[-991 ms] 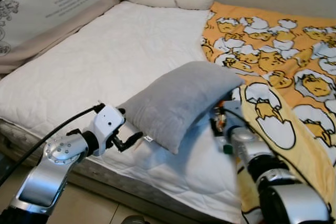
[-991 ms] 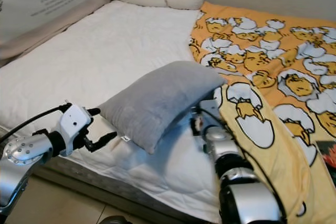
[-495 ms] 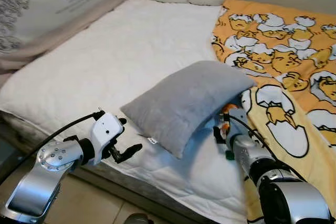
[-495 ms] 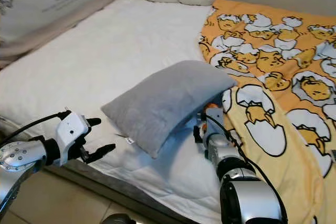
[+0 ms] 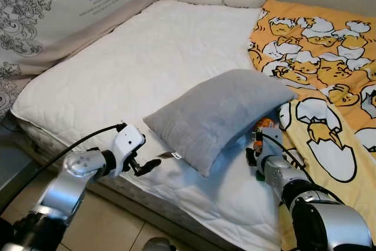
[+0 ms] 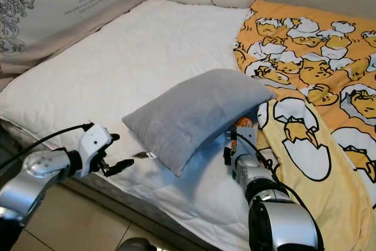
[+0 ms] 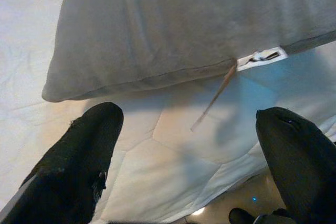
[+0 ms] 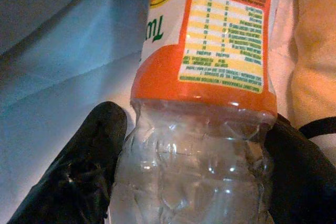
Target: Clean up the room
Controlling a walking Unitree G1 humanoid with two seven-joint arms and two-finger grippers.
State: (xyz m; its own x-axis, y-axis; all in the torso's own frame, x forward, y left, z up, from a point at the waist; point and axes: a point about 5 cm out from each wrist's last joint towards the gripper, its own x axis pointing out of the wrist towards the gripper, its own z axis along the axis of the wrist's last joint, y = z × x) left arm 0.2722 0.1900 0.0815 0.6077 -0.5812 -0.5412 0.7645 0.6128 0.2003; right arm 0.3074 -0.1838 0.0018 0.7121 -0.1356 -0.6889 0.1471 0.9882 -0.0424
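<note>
So you have the right gripper point(image 8: 194, 177) clamped on a clear plastic bottle point(image 8: 205, 77) with an orange label, one black finger on each side of its crumpled upper body. The bottle lies on the white mattress point(image 5: 141, 69), tucked under the raised edge of the grey pillow point(image 5: 220, 116) and just beside the yellow egg-print blanket point(image 5: 317, 86). From the head views you can make out a bit of orange at the pillow's edge point(image 6: 244, 123), right at the end of your right arm. Your left gripper point(image 5: 144, 166) hovers near the mattress's front edge with its fingers spread wide and empty, pointed at the pillow's near corner and its small tag point(image 7: 260, 59). As for progress, I'd judge you're early: the bottle is gripped but not yet lifted clear, and the pillow sits askew mid-bed, the blanket rumpled, all of it left to tidy
</note>
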